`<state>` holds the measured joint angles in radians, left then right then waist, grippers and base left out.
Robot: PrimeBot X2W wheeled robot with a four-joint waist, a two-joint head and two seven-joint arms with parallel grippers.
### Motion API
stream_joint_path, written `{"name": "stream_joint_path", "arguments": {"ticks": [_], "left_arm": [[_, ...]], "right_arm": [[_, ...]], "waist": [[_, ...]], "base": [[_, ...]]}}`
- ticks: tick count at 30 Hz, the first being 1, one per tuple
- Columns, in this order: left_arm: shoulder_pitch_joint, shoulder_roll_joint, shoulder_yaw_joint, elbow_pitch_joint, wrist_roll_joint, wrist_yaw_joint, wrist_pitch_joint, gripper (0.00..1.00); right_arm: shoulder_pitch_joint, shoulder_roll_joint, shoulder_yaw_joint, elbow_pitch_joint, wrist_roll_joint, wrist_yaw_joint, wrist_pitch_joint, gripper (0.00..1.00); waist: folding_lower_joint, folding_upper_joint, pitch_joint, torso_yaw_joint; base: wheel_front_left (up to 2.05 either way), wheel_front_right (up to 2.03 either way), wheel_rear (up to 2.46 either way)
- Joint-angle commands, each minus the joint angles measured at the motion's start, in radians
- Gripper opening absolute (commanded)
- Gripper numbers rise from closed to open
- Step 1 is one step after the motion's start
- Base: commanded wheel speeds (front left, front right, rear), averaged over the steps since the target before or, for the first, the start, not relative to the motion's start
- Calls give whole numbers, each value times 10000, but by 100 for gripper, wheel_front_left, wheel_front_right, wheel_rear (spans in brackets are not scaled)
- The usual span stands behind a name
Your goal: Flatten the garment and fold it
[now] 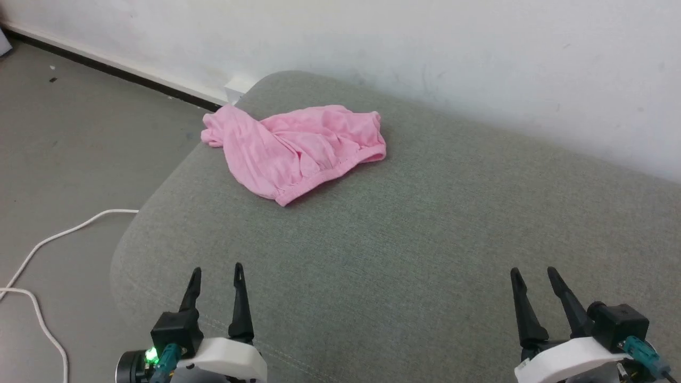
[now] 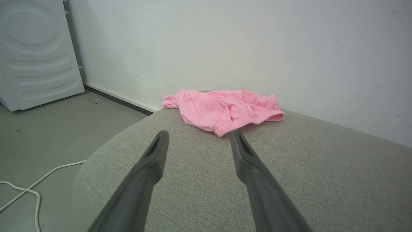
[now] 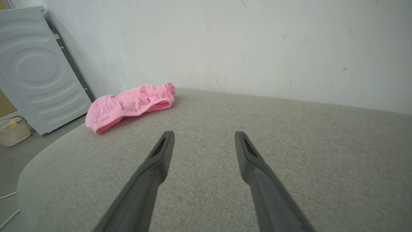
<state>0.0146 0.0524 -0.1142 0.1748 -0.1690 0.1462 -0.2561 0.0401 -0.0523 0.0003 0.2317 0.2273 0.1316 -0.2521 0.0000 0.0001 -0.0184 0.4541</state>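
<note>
While the garment (image 1: 298, 151) lies crumpled at the far left of the cushion (image 1: 425, 239), the left claw (image 1: 217, 270) and right claw (image 1: 532, 271) hover near, wide and empty. Each should pinch one end of the hem band (image 1: 330, 173), then draw apart.

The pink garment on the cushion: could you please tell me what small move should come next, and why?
Probably reach the left gripper forward toward the gathered hem of the garment. It lies crumpled at the far left of the grey cushion, both grippers hang open at the near edge, and the left is closer than the right gripper.
</note>
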Motion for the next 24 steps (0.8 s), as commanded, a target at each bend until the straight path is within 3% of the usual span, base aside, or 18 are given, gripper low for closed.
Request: {"name": "stream_joint_path", "arguments": {"ticks": [1,14,19,24], "left_arm": [[101,-22,-26,34,-39,65,-57,100],[-81,1,80,48,-79,-6,-57,100],[-1308,173,379,-4,-222,-348,-57,100],[-3199,608,779,821,-707,-853,122,100]], "right_arm": [[86,20,-28,19,50,-9,-97,100],[10,20,-26,-2,60,-9,-97,100],[-226,20,-73,-130,-181,-9,-97,100],[-634,20,-185,-426,-634,-9,-50,100]], "waist": [[0,-1,0,14],[0,-1,91,-64],[0,-1,511,-291],[0,-1,1426,-830]], "base": [[0,0,0],[0,0,0],[0,0,0],[0,0,0]]}}
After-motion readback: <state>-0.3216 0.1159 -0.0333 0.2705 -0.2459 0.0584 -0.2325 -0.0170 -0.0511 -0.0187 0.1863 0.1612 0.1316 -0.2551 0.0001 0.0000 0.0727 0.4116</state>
